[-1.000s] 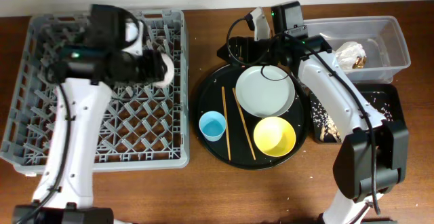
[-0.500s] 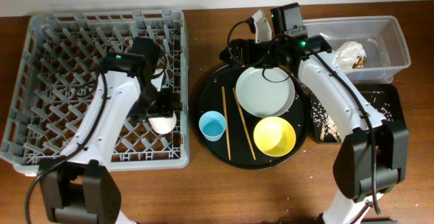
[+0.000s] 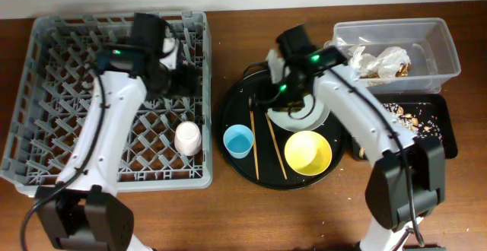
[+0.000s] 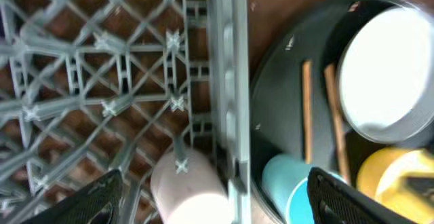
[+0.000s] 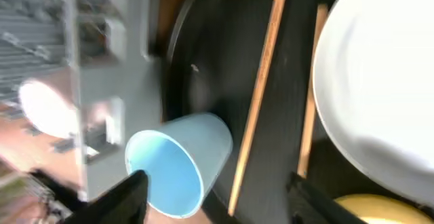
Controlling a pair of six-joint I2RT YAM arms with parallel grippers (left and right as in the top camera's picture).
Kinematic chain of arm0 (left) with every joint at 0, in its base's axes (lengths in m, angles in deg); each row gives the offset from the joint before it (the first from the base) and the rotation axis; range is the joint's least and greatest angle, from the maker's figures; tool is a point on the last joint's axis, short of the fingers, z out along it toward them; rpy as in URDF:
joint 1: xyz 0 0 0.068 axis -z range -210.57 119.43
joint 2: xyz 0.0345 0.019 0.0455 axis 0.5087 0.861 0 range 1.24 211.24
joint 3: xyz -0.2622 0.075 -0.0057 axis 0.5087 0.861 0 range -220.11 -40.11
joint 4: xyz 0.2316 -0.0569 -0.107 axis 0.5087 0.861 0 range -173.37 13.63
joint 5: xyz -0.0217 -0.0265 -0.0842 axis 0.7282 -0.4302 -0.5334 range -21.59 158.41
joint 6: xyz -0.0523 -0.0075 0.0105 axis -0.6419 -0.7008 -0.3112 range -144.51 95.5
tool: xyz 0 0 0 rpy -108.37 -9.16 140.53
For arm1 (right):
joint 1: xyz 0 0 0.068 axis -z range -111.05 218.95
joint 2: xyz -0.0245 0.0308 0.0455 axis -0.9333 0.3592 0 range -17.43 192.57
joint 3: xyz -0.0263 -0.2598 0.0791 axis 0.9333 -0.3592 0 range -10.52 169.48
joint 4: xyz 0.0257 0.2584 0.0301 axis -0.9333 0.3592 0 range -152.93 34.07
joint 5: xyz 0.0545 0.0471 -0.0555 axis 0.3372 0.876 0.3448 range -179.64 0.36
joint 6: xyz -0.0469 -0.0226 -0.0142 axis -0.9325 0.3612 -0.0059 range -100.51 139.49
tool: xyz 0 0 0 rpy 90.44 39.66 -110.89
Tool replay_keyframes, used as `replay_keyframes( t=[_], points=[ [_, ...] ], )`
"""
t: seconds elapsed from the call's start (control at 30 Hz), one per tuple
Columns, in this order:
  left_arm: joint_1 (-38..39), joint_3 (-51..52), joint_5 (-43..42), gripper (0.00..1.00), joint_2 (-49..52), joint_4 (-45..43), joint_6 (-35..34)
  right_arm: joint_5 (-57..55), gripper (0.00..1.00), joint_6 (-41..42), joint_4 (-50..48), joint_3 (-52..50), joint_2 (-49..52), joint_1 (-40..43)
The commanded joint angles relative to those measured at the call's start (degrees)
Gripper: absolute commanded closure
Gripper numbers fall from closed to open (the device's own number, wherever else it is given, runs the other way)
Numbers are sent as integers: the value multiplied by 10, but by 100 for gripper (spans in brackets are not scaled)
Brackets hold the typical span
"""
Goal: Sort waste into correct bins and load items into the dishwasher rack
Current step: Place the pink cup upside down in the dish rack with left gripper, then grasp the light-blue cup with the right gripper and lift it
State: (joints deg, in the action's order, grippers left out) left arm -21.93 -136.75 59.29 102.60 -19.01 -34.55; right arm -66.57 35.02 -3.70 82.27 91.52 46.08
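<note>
The pink cup lies in the grey rack near its right wall, also in the left wrist view. My left gripper hangs open and empty above it. My right gripper is open and empty over the round tray, at the plate's left edge. The blue cup, two chopsticks, yellow bowl and grey-green plate sit on that tray. My right arm hides part of the plate.
The round black tray lies between the rack and the bins. The clear tub at the back right holds the white napkin and scraps. The shallow black tray below it holds crumbs.
My left gripper let go of the pink cup in the rack and drew back toward the rack's far side. My right arm swung from the tray's far edge to over the plate's left.
</note>
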Motion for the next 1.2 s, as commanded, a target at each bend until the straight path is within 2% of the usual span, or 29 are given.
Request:
replay_keyframes(
  t=[0.0, 0.07, 0.1, 0.3, 0.4, 0.57, 0.6, 0.63, 0.73, 0.83, 0.87, 0.93, 1.03, 1.17],
  points=[
    [-49, -6, -66, 14, 0, -7, 3, -109, 45, 0, 17, 2, 2, -65],
    [-68, -6, -63, 13, 0, -8, 3, -147, 46, 20, 17, -7, 2, -89],
    [-74, -6, -61, 8, 0, -7, 3, -152, 46, 22, 15, -15, 2, -94],
    [-78, -6, -61, 7, 0, -14, 3, -131, 48, 30, -11, -53, 10, -94],
    [-78, -6, -61, 7, 0, -14, 3, -123, 54, 30, -12, -54, 40, -94],
    [-78, -6, -61, 6, 0, -14, 3, -121, 74, 30, -16, -54, 47, -94],
    [-78, -6, -61, 6, 0, -14, 3, -121, 89, 30, -16, -54, 47, -94],
    [-78, -6, -61, 6, 0, -14, 3, -121, 96, 30, -16, -54, 47, -94],
    [-78, -6, -66, 5, 0, -14, 3, -113, 96, 30, -16, -49, 39, -88],
    [-78, -6, -183, 1, 0, -29, 28, 3, 96, 23, -83, -44, -8, -22],
    [-78, -6, -259, 1, 0, -40, 52, 73, 96, 12, -121, -44, -19, 14],
    [-78, -6, -358, 1, 0, -55, 74, 220, 96, -7, -185, -44, -19, 71],
    [-78, -6, -512, 1, 0, -78, 130, 370, 96, -17, -289, -45, -18, 111],
    [-81, -6, -578, 1, 0, -87, 145, 460, 96, 5, -383, -45, -18, 113]
  ],
)
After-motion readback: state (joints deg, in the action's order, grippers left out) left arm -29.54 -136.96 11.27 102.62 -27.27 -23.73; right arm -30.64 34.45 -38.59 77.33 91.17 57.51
